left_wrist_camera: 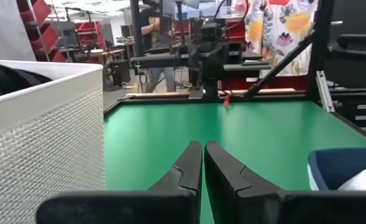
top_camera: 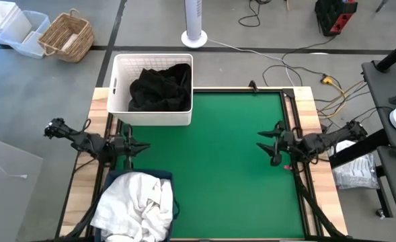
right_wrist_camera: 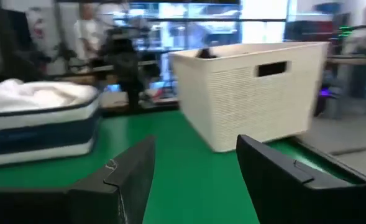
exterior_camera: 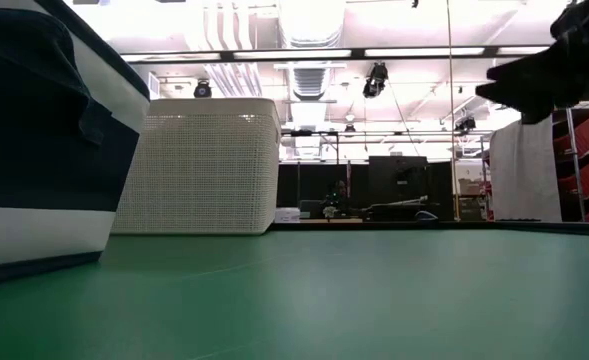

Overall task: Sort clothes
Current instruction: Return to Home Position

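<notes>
Black clothes (top_camera: 161,87) lie heaped inside the white lattice basket (top_camera: 184,115) at the table's far left. White clothes (top_camera: 136,205) fill the navy blue bin (top_camera: 163,175) at the near left. My left gripper (top_camera: 144,146) hovers shut between basket and bin, holding nothing; in its wrist view the fingers (left_wrist_camera: 202,163) point across the green mat. My right gripper (top_camera: 261,142) is open at the table's right side, above the mat, with nothing between its fingers (right_wrist_camera: 195,174).
The green mat (top_camera: 218,168) between the two arms is bare. Beyond the table stand a wicker basket (top_camera: 66,37), plastic boxes (top_camera: 13,27) and a fan base (top_camera: 194,37). Cables run along the floor at the far right.
</notes>
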You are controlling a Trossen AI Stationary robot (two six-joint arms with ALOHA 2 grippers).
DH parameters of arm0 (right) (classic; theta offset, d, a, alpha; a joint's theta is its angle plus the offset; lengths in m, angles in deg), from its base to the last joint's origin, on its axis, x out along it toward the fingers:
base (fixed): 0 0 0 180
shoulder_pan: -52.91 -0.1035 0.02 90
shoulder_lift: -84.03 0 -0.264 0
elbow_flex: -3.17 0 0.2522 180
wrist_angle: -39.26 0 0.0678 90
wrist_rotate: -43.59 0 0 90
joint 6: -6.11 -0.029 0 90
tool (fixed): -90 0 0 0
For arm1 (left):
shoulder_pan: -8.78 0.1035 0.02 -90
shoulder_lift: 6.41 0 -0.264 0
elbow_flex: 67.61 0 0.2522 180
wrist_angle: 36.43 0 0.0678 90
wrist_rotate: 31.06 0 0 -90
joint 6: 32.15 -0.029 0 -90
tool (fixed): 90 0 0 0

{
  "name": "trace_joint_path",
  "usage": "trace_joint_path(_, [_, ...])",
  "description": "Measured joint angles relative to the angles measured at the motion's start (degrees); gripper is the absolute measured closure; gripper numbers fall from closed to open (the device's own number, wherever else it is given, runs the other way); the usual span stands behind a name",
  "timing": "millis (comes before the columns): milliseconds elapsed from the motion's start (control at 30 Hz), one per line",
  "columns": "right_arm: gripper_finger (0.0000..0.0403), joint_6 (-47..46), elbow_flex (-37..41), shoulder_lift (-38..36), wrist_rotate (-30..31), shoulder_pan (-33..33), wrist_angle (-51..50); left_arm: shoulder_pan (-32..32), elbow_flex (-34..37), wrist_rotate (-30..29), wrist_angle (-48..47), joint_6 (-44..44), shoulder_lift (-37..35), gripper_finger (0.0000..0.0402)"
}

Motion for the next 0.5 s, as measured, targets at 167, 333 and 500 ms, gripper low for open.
trace_joint_path(167, [0.0206,3.3,0.0,1.4,-11.8,0.0,0.7,0.0,0.0,-1.4,-0.2,-0.5,0.1,0.0402])
trace_joint_path(333, [0.0247,8.3,0.0,1.3,-6.9,0.0,0.8,0.0,0.0,-1.5,-0.2,-0.6,0.0,0.0401])
trace_joint_path(500, [0.0318,11.6,0.0,0.9,-3.2,0.0,0.7,0.0,0.0,-1.6,-0.2,-0.7,0.0,0.0401])
